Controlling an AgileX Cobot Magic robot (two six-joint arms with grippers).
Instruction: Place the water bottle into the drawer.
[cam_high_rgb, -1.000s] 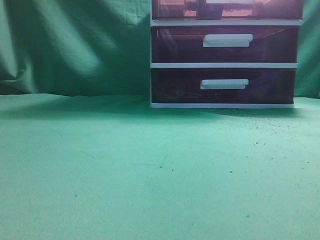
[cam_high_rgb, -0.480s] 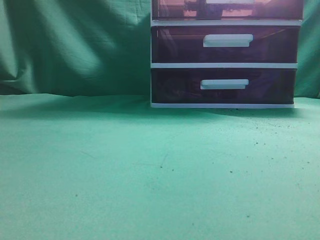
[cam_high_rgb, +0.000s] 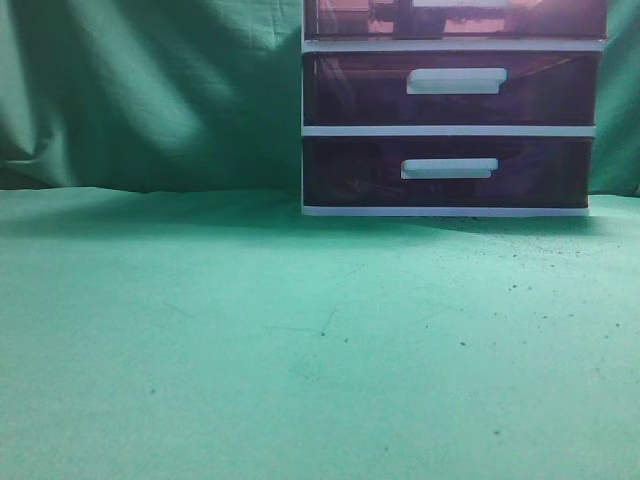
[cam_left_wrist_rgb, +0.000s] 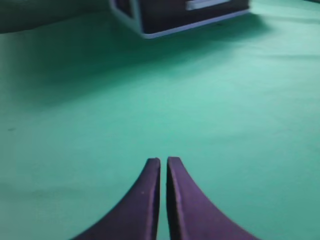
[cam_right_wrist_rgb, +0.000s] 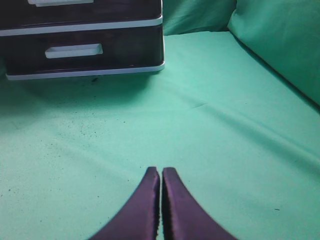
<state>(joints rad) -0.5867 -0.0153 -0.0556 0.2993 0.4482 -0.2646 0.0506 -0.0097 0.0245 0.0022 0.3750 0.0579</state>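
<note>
1. you are seeing almost the same exterior picture as half a second ago: the white-framed unit is sitting where it sat, and only the reddish shapes behind the front of the top drawer are looking slightly shifted.
2. the drawer you care about is showing only its lower strip at the upper edge of the exterior view, dark translucent purple-brown, with its white bar handle cut off by the frame; something pale orange is glowing through the plastic, too blurred to name. its front is looking level with the fronts of the two lower drawers.
3. your left gripper is hanging low over the green cloth with its dark fingers pressed together, nothing between them; the unit is lying well ahead of those jaws and slightly to the side, with only its bottom corner in view.
4. your right gripper is posed the same way, fingers closed on nothing, pointing forward over the cloth; the unit is standing well ahead and to the left of its jaws, with the bottom drawer and part of the middle one showing.
5. neither gripper is appearing in the exterior view.
</note>
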